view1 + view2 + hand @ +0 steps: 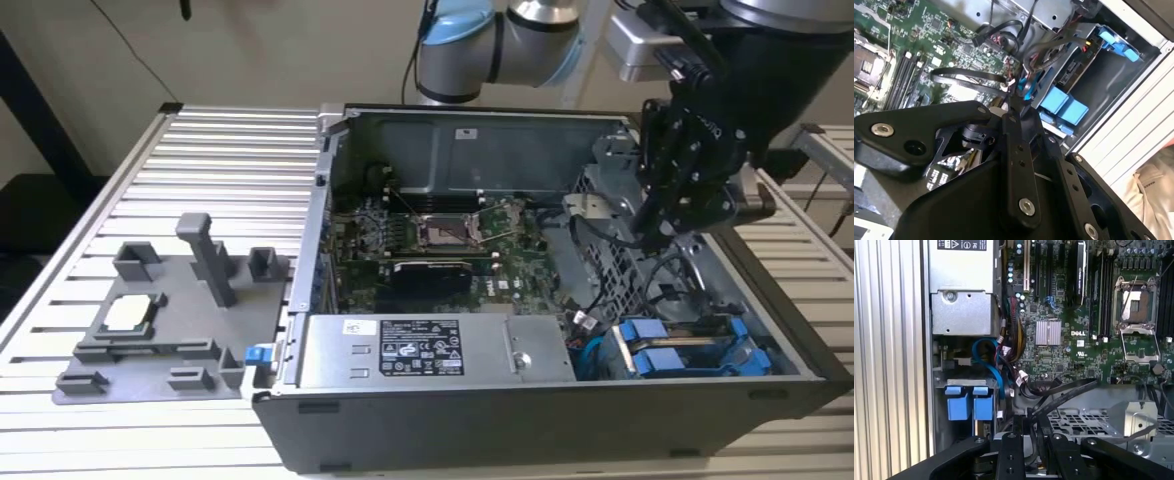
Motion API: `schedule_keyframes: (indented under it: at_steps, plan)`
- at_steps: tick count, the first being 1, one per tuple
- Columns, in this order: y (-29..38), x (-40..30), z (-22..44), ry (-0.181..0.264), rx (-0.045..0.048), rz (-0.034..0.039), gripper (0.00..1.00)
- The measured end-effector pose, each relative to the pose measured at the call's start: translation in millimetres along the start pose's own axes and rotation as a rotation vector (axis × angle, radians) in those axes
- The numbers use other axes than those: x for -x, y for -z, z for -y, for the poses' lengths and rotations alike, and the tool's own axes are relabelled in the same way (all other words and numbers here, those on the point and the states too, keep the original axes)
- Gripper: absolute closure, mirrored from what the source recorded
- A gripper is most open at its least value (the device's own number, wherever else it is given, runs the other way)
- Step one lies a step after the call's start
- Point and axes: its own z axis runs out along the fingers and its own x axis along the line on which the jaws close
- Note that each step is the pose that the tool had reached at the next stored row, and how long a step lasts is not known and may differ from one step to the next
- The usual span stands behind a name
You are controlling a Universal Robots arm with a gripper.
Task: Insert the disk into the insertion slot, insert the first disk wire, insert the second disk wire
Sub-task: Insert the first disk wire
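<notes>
We see the gripper [663, 232] pinched on a black cable [1066, 390], just far of the disk [661, 360]; the exterior view adds a grey fixture [160, 320] at left.

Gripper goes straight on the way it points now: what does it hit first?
Probably the looped black flat cables, which lie right ahead of the gripper in the first wrist view. Depth is unclear, so it might pass beside them.

Grey-and-blue arm [461, 50] reaching down from above, black hand [657, 232] pointing downward, slightly tilted toward the exterior view's left
</notes>
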Motion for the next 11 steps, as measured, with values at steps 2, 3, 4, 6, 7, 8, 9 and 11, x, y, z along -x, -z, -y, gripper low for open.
schedule_keyframes:
  at_steps: [2,3,4,6,7,8,9,11]
  plan:
    - [-1.1,0.0,-1.7,0.006,-0.0034,-0.0056,0.74]
    - [-1.5,0.0,-2.3,0.010,-0.0055,-0.0087,0.74]
    - [-1.9,0.0,-2.9,0.014,-0.0077,-0.0122,0.74]
    - [-2.5,0.0,-3.8,0.022,-0.0124,-0.0211,0.74]
    - [-2.8,0.0,-4.3,0.027,-0.0147,-0.0258,0.74]
    - [-3.1,0.0,-4.7,0.031,-0.0172,-0.0300,0.74]
    - [-3.5,0.0,-5.1,0.035,-0.0202,-0.0330,0.74]
    - [-4.8,0.0,-6.3,0.043,-0.0295,-0.0351,0.74]
